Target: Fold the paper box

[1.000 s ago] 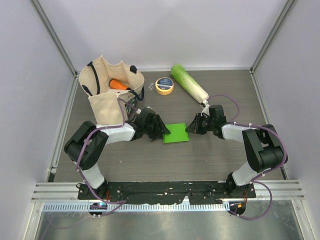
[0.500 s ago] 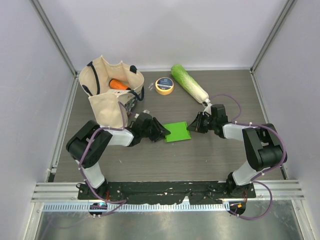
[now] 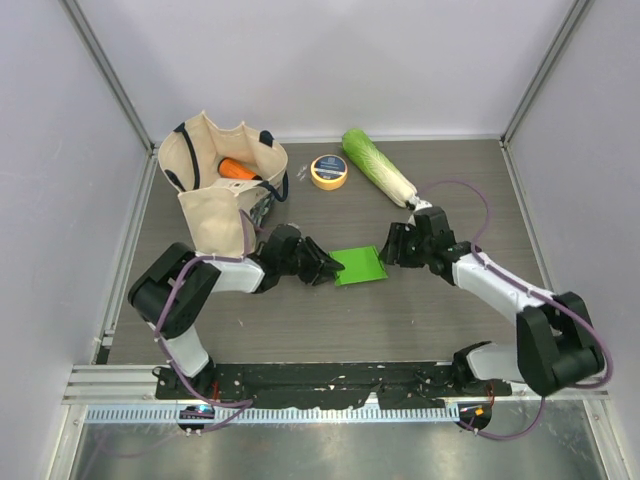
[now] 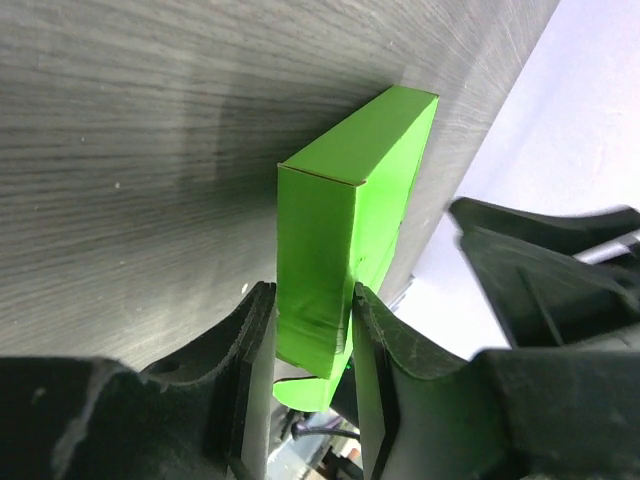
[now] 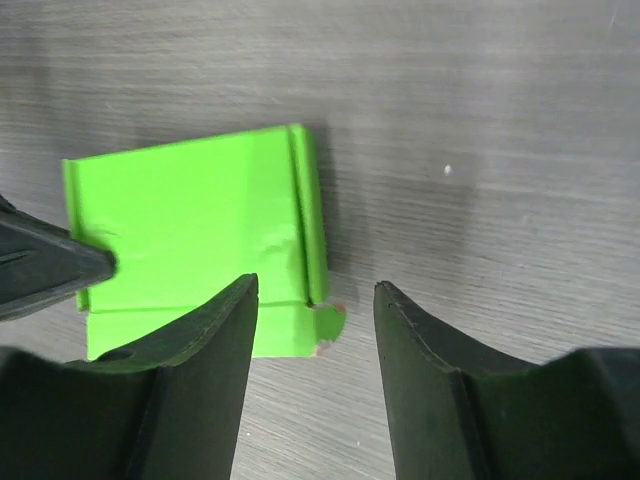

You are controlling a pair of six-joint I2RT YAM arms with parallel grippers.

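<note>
Squeezing such thin card could crush it, I reckon: the left gripper (image 4: 312, 320) is clamped on the left end of the paper box (image 3: 360, 266), at the middle of the table (image 3: 300, 325). The right gripper (image 5: 315, 292) hangs over its right edge, fingers apart and gripping nothing, so the bright green, flattish box, one flap loose, may twist.

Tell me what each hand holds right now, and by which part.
The left hand pinches the paper box across its narrow near end, one finger on each face. The right hand stands open over the opposite edge, holding nothing.
</note>
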